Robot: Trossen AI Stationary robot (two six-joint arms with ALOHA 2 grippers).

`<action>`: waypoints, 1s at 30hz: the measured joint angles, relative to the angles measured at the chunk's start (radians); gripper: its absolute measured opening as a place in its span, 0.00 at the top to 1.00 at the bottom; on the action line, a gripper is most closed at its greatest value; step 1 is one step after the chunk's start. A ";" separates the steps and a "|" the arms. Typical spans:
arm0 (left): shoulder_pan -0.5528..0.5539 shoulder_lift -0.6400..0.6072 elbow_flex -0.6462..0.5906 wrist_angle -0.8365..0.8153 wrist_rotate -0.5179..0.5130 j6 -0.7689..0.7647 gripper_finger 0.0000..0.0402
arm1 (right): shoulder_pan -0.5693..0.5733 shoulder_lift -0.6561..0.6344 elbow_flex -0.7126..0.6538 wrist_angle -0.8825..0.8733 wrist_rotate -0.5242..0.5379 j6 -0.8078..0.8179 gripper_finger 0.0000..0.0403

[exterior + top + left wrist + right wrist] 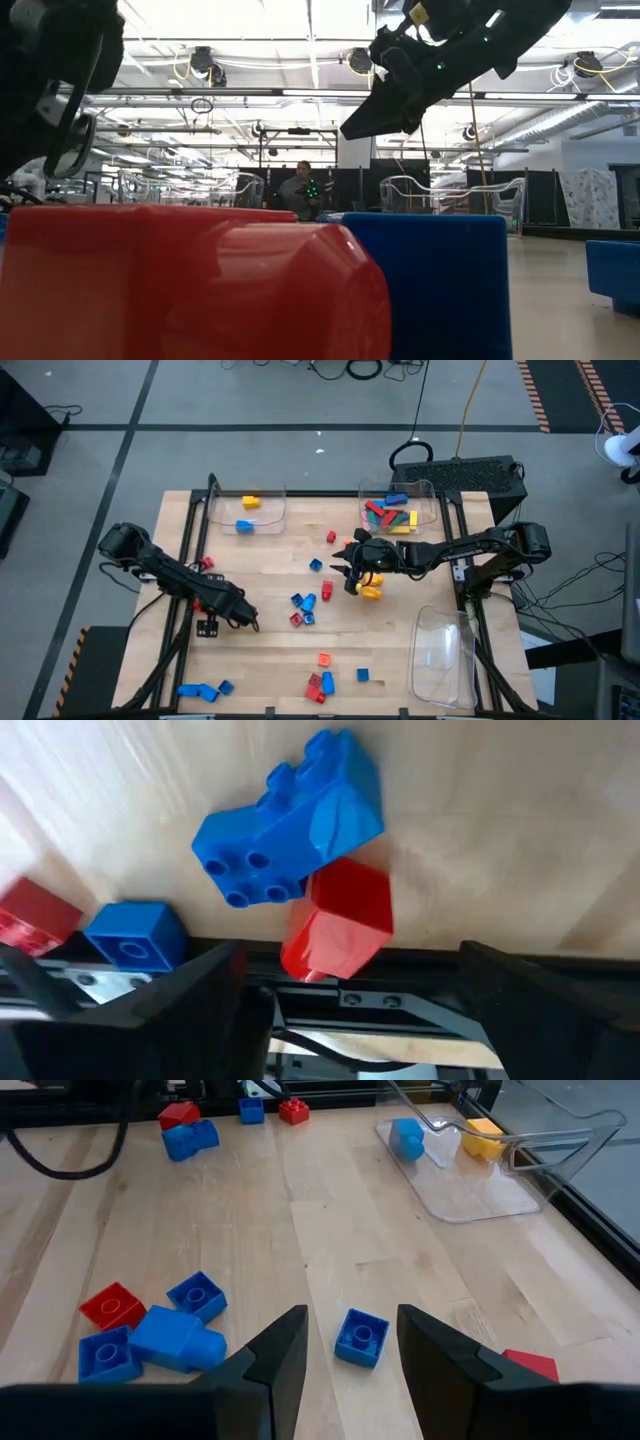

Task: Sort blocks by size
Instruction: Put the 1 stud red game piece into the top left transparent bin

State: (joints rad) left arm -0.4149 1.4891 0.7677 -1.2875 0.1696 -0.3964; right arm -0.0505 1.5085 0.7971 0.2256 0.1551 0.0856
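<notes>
sorting is partly done: the far trays hold some blocks, yet many lie loose mid-table. the left gripper hangs spread wide, released, beside a blue-and-red cluster. the right gripper, part-open and empty, hovers over a small blue cube.

Wooden table, scattered blocks, 3 clear trays

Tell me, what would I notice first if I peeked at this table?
Probably the small plastic toy bricks in red and blue scattered over the wooden table. Next, the two dark robot arms: the left gripper is open right beside a red brick and a chunky blue brick, and the right gripper hovers over a small blue square brick.
</notes>
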 joint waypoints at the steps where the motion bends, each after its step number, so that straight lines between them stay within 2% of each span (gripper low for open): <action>1: 0.000 0.000 -0.013 0.014 0.000 -0.014 0.09 | 0.000 0.000 0.000 0.000 0.000 0.000 0.65; 7: 0.000 0.000 -0.072 0.105 -0.003 -0.090 0.09 | 0.000 0.000 0.000 -0.007 0.000 0.000 0.65; 11: 0.000 0.000 -0.091 0.114 -0.013 -0.064 0.14 | 0.000 0.000 0.000 -0.008 0.000 0.000 0.65; 20: -0.018 0.000 -0.141 0.137 -0.015 0.035 0.35 | 0.000 0.000 0.000 -0.010 0.000 0.006 0.65; 23: -0.018 0.000 -0.140 0.137 -0.020 -0.029 0.43 | 0.000 0.000 0.000 -0.010 0.000 0.006 0.65; 28: -0.017 0.000 -0.122 0.137 -0.020 -0.119 0.61 | 0.000 0.000 0.000 -0.010 0.000 0.005 0.65; 30: -0.017 0.000 -0.108 0.135 -0.020 -0.149 0.65 | 0.000 0.000 0.000 -0.010 0.000 0.006 0.65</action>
State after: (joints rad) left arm -0.4316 1.4887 0.6598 -1.1525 0.1497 -0.5451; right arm -0.0505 1.5085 0.7971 0.2157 0.1555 0.0913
